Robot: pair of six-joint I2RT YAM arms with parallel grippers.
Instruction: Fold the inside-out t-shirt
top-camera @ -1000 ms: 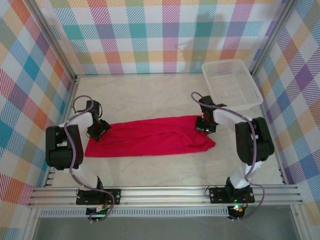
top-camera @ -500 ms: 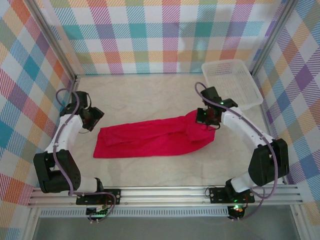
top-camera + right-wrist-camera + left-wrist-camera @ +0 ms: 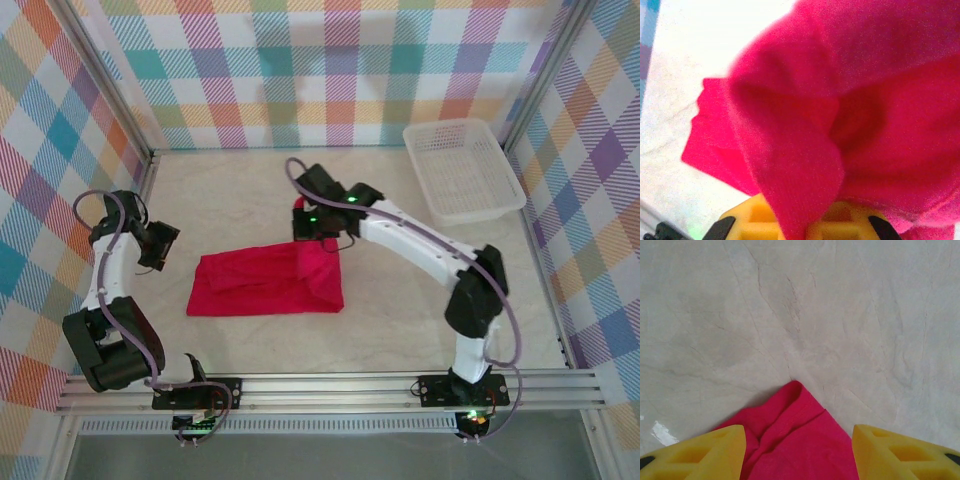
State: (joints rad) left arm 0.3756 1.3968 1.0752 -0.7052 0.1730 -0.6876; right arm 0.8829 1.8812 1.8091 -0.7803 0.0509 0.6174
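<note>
T-shirt lies red and partly folded in the middle of the top picture. Right gripper pinches its right end tight, high above the table. Left gripper, at the left side, stands partly open and holds nothing, near a shirt corner.

Pretty clearly a robot lab test cell from where I sit, not anybody's home. I'm looking down into a box: the plaid walls on the left, right and far sides are loud pastel print, held in bare aluminium posts. The bottom is a marble-look table. Along its near edge runs an aluminium rail with the left arm and right arm bolted to it. Props are sparse: a white plastic basket in the far right corner and a red t-shirt on the tabletop.
</note>
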